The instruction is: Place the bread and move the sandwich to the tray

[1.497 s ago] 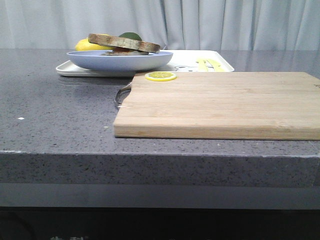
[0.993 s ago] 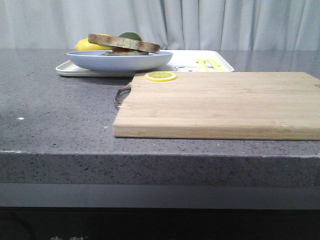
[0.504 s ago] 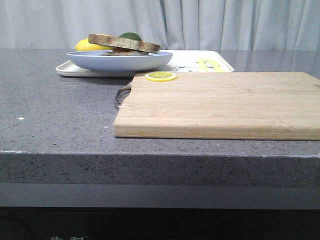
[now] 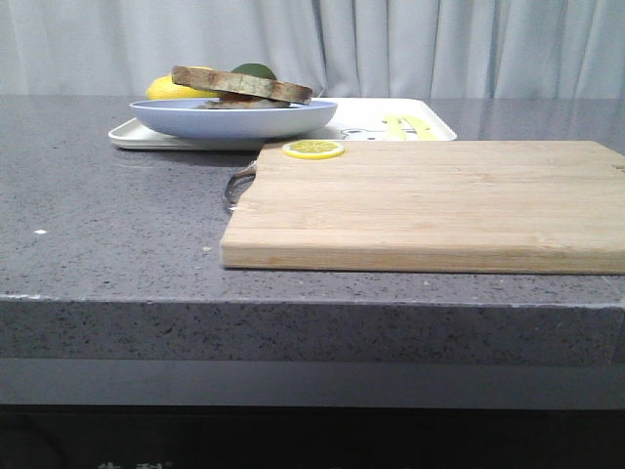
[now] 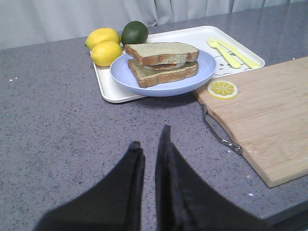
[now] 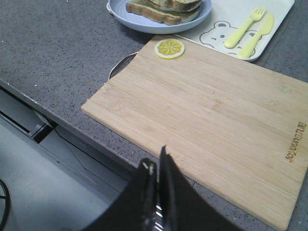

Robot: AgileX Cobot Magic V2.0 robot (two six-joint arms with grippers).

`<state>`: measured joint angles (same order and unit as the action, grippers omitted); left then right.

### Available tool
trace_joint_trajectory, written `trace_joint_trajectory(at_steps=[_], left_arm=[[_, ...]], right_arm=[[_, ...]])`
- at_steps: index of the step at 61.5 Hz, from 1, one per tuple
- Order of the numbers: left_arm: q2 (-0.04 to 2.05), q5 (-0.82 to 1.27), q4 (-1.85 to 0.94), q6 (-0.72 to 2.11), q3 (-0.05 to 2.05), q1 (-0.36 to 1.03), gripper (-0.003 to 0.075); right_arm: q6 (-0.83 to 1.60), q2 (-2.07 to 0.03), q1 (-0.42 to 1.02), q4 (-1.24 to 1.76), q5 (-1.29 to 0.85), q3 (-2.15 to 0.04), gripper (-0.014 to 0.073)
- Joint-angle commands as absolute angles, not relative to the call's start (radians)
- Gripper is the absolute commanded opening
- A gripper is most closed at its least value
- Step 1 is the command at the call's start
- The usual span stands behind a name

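Sitting on the light-blue plate [image 5: 192,82], the sandwich [image 5: 162,62] is assembled — two brown-crusted slices stacked, with a sliver of white egg showing between them at one edge. The top slice, the bread [image 5: 161,51], sits tilted on the stack with its pale greenish-tan face up. The plate rests on the white tray [image 5: 144,94] and overhangs the tray's near rim on the side toward the cutting board. Two lemons [image 5: 103,44] and a dark green lime [image 5: 134,32] sit at the tray's far end, touching one another, and a yellow fork and knife [image 5: 230,52] lie side by side at its other end, next to a bear print seen in the right wrist view.

A wooden cutting board [image 4: 430,200] lies on the grey speckled counter [image 4: 107,225] just beside the tray, its metal handle [image 5: 219,132] pointing toward the open counter. A lemon slice [image 4: 313,149] rests flat on the board's corner nearest the plate.

The left gripper [image 5: 150,144] hangs over bare counter, well short of the plate, its dark fingers drawn nearly together with only a thin gap and nothing between them. The right gripper [image 6: 155,163] hovers off the counter's front edge near the board's near corner — its fingers are pressed together and empty. Neither arm shows in the front view.
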<state>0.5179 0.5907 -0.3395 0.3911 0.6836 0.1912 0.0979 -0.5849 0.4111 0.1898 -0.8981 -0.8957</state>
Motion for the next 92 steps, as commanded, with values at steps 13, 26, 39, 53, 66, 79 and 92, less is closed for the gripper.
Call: trace_joint_trajectory(at_steps=[13, 26, 39, 53, 66, 79, 92], left_arm=[[0.522, 0.513, -0.339, 0.391, 0.709, 0.198, -0.0020], [0.522, 0.513, -0.339, 0.391, 0.709, 0.198, -0.0020], [0.522, 0.507, -0.339, 0.391, 0.708, 0.198, -0.0020], [0.325, 0.427, -0.350, 0.391, 0.583, 0.096, -0.0020], [0.244, 0.427, -0.347, 0.391, 0.505, 0.050, -0.0020], [0.164, 0.382, -0.216, 0.164, 0.396, 0.050, -0.0020], [0.069, 0.295, -0.152, 0.075, 0.250, 0.050, -0.0020]], right_arm=[[0.100, -0.587, 0.404, 0.191, -0.824, -0.921, -0.0116], [0.100, -0.587, 0.404, 0.191, -0.824, -0.921, -0.0116], [0.100, -0.587, 0.404, 0.191, -0.824, -0.921, -0.0116], [0.100, -0.587, 0.404, 0.191, -0.825, -0.921, -0.0116], [0.100, -0.587, 0.404, 0.192, -0.825, -0.921, -0.0116], [0.100, -0.587, 0.404, 0.192, -0.825, -0.921, -0.0116], [0.100, -0.587, 0.404, 0.192, -0.825, -0.921, -0.0116]])
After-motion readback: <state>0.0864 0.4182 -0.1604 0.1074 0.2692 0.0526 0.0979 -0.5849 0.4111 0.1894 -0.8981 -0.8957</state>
